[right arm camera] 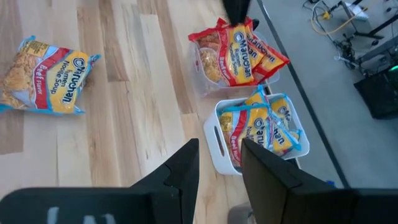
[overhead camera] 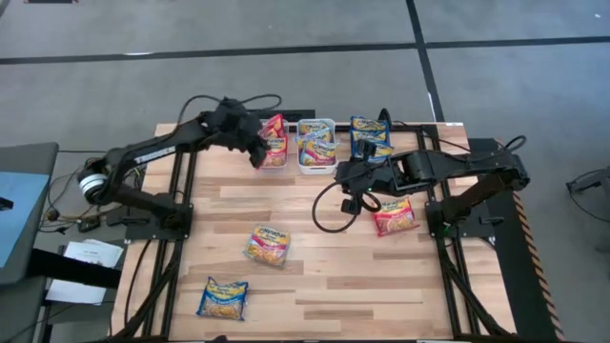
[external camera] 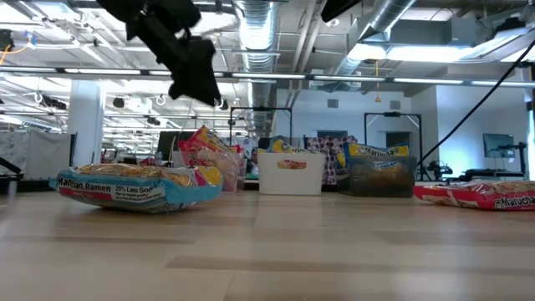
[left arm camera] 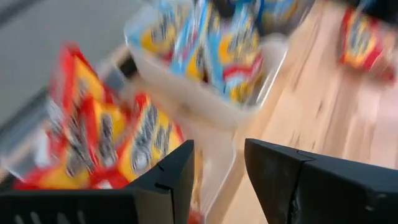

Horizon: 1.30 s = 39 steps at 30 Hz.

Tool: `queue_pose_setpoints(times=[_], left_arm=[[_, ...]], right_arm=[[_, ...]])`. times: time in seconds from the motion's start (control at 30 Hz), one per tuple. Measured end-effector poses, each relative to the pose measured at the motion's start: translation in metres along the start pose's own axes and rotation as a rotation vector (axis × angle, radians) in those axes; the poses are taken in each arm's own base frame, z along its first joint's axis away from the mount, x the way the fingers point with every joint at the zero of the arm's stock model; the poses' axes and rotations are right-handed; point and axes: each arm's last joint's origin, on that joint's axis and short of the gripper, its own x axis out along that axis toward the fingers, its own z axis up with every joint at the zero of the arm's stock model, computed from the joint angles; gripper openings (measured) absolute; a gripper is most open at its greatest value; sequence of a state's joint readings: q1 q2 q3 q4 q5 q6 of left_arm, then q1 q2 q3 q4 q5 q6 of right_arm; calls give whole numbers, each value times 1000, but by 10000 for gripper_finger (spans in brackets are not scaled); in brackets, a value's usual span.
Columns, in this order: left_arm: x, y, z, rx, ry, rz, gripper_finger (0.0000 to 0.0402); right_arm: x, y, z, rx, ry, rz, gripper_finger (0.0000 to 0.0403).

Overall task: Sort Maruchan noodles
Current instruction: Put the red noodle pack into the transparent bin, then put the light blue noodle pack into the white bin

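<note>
Left end effector (overhead camera: 259,152): empty, fingers parted, over clear plastic bin (overhead camera: 274,160) of glossy red noodle packets (overhead camera: 274,138).
Right end effector (overhead camera: 341,172): empty, parted, near white bin (overhead camera: 316,164).

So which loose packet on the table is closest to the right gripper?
The red packet just beside the right gripper. The other two loose ones, pink and blue, lie much farther towards the table's front left.

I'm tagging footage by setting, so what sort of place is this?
Probably a robotics lab or open industrial workspace: exposed ceiling ducts and pipes overhead, a wooden table on a bare grey floor, and more equipment rigs in the room behind.
</note>
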<state>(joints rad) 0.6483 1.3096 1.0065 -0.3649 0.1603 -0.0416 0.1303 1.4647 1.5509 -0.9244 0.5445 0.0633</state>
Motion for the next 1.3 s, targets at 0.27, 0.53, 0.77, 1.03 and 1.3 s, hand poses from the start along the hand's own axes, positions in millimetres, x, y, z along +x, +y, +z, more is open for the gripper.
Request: queue_pose_setpoints(times=[0.27, 0.53, 0.77, 1.03, 1.3], left_arm=[[44, 6, -22, -36, 202, -47, 128], [66, 7, -38, -48, 318, -13, 128], [76, 9, -43, -84, 353, 9, 128], [77, 7, -48, -135, 405, -24, 128], [77, 5, -49, -80, 407, 49, 128]], right_arm=[[0, 0, -2, 6, 22, 0, 140], [5, 3, -3, -9, 46, -1, 140], [10, 6, -5, -24, 70, 0, 140], [10, 6, -6, -28, 78, -1, 140], [10, 6, -6, -23, 78, -2, 140]])
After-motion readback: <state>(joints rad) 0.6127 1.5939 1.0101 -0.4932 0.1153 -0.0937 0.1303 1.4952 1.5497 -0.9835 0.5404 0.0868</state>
